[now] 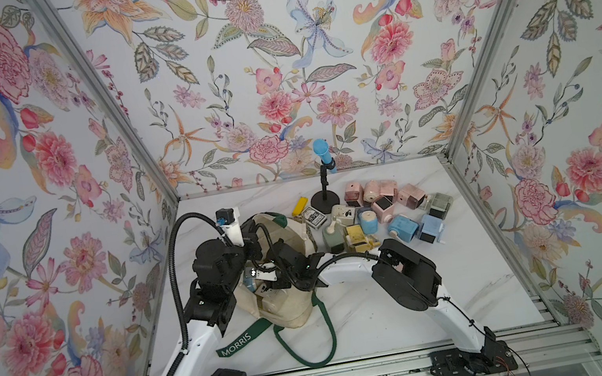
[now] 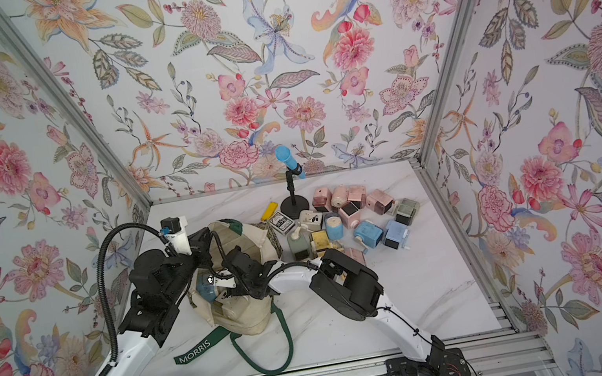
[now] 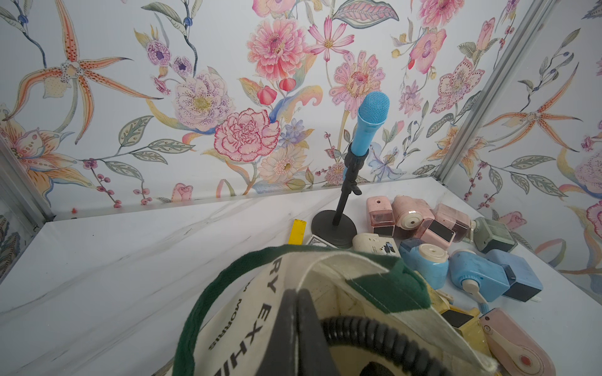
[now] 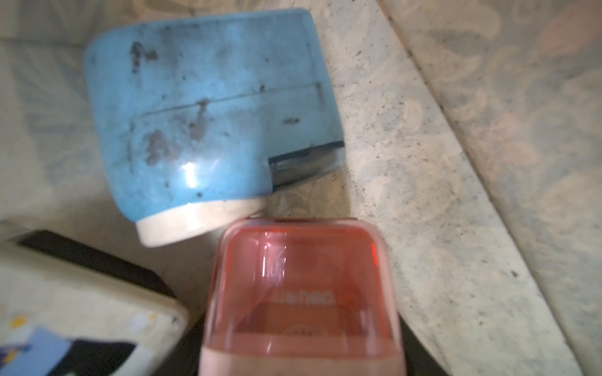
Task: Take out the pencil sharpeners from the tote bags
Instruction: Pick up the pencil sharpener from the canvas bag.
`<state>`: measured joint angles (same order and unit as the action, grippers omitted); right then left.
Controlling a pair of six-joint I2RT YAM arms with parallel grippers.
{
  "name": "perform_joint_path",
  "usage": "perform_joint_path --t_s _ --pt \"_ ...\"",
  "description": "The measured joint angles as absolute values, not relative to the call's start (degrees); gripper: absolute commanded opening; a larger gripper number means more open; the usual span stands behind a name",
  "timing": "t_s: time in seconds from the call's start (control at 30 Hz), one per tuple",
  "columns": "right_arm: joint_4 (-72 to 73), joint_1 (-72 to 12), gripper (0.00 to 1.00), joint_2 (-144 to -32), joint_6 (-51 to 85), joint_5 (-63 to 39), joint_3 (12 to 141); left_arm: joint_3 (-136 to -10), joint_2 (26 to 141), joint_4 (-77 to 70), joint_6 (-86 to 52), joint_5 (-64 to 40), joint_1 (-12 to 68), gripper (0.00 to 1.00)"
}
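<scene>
The tote bag (image 1: 291, 310) is slumped cream canvas of coarse weave with dark green webbing handles, one strap lettered MORRIS. It lies on the glossy, white, marble-patterned table (image 1: 395, 314).

Inside the bag, the soft-focused right wrist view gives me three boxy, round-cornered plastic sharpeners on the cloth lining:
- a scuffed blue sharpener (image 4: 211, 107) with a cream end cap
- a pink sharpener (image 4: 299, 293) with a translucent red drawer
- a cream sharpener (image 4: 81, 293) with a dark panel

To the right of the bag, in both top views, a loose pile of sharpeners (image 1: 383, 206) in pink, blue, yellow, sage and cream rests on the table. Near it are a flat yellow bar (image 1: 299, 206), a small dark printed box (image 1: 314, 217) and a blue mesh-headed microphone (image 1: 322, 152) on a black round-based stand.

My left gripper (image 3: 297, 294) has its black fingers pinched together on the canvas rim of the bag, just beside a green handle, with the rim raised off the table.

My right gripper (image 1: 267, 278) sits inside the bag mouth. The pink sharpener lies between dark finger shapes at the edge of the wrist view, but I cannot tell whether the jaws press on it or stand clear
</scene>
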<state>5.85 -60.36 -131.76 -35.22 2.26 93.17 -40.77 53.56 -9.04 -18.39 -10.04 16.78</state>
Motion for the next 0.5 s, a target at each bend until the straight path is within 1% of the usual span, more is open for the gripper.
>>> perform_joint_path --t_s 0.2,0.5 --pt "11.97 -60.40 0.38 -127.94 -33.56 1.96 85.30 -40.77 53.54 -9.04 -18.39 -10.07 16.78 0.00" --pt "19.31 -61.41 0.37 -118.54 -30.02 0.67 72.36 -40.77 53.43 -9.02 -18.39 -10.11 16.78 0.00"
